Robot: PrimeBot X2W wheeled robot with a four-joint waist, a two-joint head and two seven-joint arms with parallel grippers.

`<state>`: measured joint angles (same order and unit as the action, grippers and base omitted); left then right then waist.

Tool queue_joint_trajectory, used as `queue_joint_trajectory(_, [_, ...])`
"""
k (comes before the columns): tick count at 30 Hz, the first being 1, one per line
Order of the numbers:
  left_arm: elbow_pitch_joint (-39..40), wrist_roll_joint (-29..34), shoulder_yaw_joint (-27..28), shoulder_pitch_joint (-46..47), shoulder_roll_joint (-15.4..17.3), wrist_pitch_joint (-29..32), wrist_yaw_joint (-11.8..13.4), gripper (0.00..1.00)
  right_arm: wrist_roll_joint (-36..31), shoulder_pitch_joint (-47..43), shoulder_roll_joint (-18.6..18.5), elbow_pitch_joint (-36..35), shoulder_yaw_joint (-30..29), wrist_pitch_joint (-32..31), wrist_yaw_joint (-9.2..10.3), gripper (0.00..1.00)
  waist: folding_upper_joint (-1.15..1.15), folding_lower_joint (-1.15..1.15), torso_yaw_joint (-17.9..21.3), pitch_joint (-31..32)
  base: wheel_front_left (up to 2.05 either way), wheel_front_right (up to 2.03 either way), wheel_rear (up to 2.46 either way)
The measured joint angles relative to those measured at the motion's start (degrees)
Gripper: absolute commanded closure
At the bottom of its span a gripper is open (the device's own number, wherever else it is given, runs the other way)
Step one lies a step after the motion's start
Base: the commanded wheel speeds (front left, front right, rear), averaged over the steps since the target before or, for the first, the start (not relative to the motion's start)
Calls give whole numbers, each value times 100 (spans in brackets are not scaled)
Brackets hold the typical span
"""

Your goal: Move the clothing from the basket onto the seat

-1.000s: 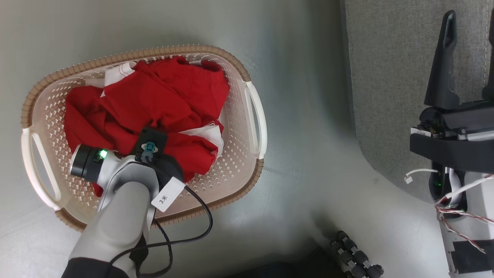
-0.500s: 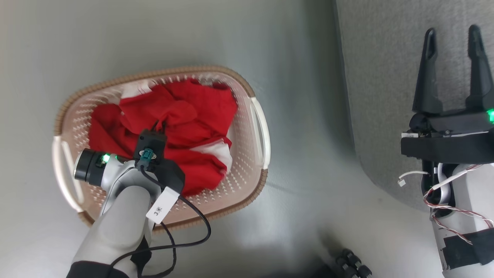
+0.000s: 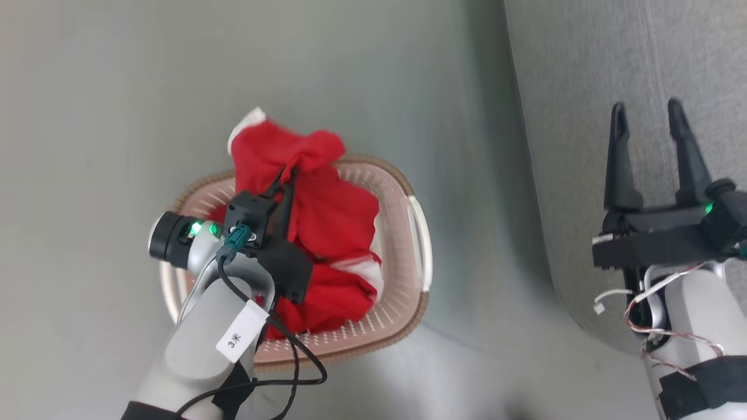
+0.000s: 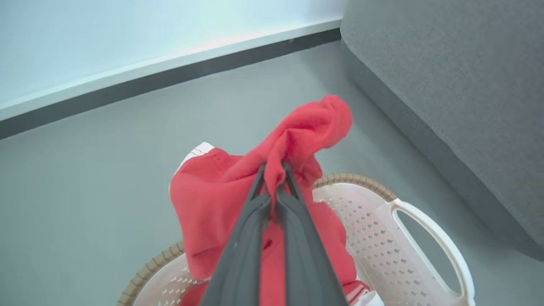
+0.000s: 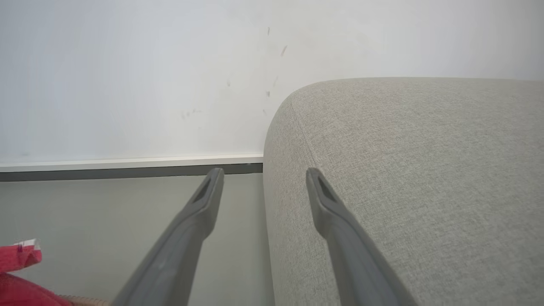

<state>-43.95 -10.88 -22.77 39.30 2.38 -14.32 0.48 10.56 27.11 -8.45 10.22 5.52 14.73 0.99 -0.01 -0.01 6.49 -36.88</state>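
Clothing [image 3: 327, 216] hangs pinched in the left claw [image 3: 287, 175] above the basket [image 3: 402, 303]. Seat [image 3: 583, 87] lies at three o'clock, by the empty, wide-open right claw [image 3: 648, 111].

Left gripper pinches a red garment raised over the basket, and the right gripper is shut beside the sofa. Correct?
One thing is off: the right gripper is open, fingers spread wide, as the right wrist view shows. The left gripper does pinch the red garment over the basket.

Home-like living room, grey fabric sofa [image 5: 403, 170], laundry basket [image 4: 369, 225] on smooth grey floor [image 3: 117, 116], white wall [image 5: 127, 63]
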Motion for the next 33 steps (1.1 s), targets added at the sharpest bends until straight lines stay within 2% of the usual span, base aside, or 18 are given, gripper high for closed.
queue_joint_trajectory(13, [793,-23,79,-99,-10,0,-207,100,-1,-226,133,569,43,-1,-110,0,0,0,-388,1102,0,0,0])
queue_joint_trajectory(26, [917,-80,58,-85,31,-1,-413,100,-55,-450,198,1080,272,-1,-331,0,0,0,-554,2153,0,0,0])
queue_joint_trajectory(33, [808,-313,-8,-81,15,9,-511,100,-96,-603,234,1357,443,-1,-439,0,0,0,-598,2757,0,0,0])
